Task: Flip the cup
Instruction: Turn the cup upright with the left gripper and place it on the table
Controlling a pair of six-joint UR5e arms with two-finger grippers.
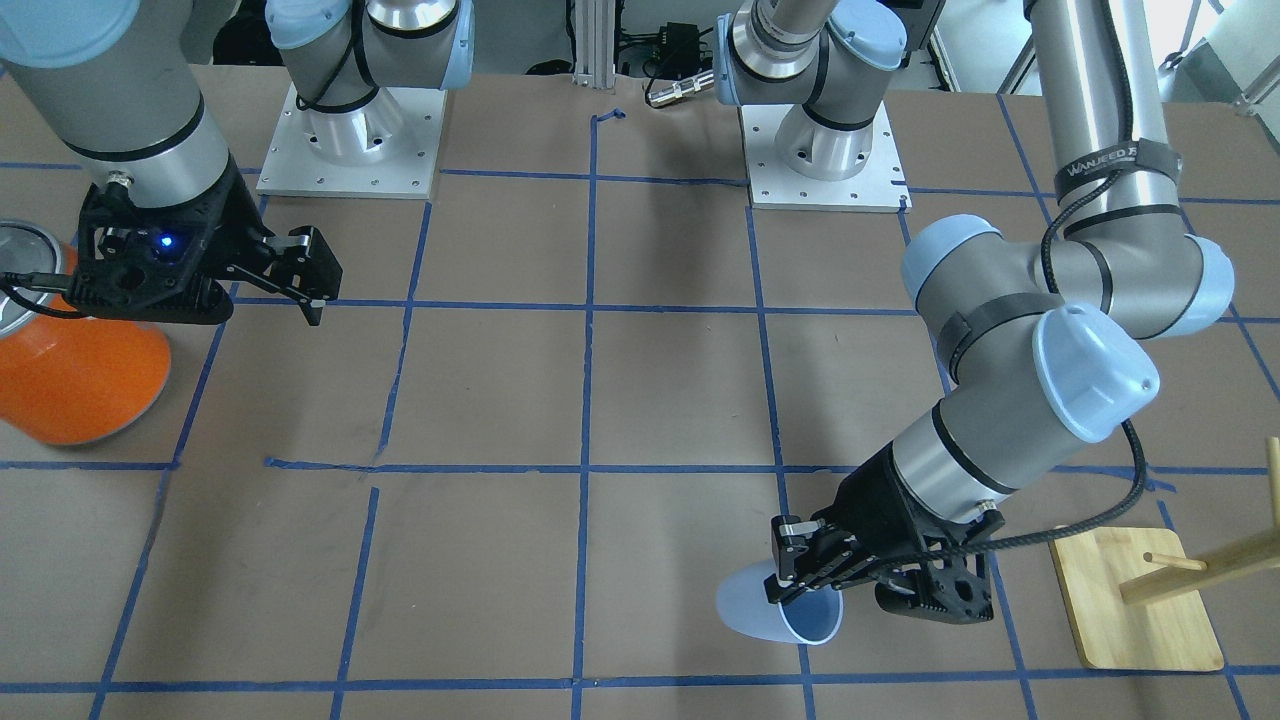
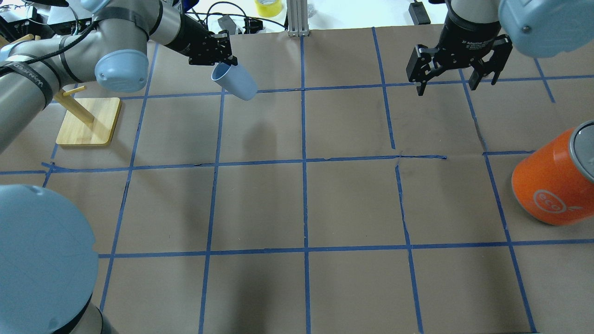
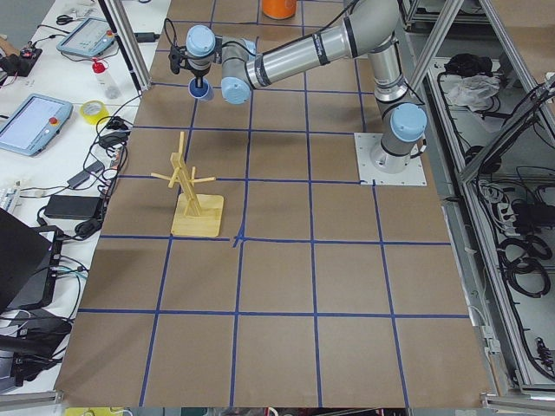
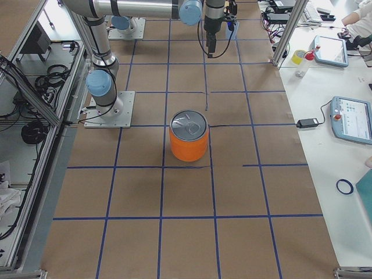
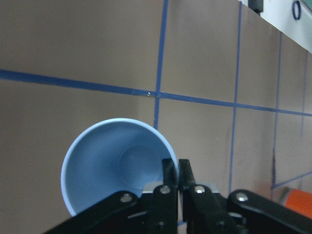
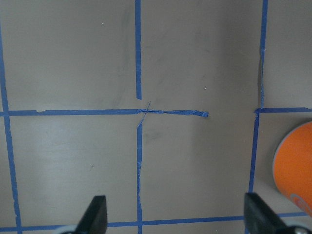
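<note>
The pale blue cup (image 2: 236, 82) hangs tilted above the table at the far left, its open mouth towards the robot and its base pointing down and away. My left gripper (image 2: 222, 65) is shut on the cup's rim, one finger inside and one outside. In the left wrist view the blue-grey inside of the cup (image 5: 109, 168) faces the camera and the fingers (image 5: 170, 176) pinch the rim. In the front-facing view the cup (image 1: 760, 610) is near the front edge. My right gripper (image 2: 446, 87) is open and empty above the far right of the table; it also shows in the right wrist view (image 6: 176, 217).
A large orange container (image 2: 552, 185) with a silver rim stands at the right edge, near my right gripper. A wooden peg stand (image 2: 88, 123) on a bamboo base sits at the left, close to my left arm. Blue tape lines grid the brown table.
</note>
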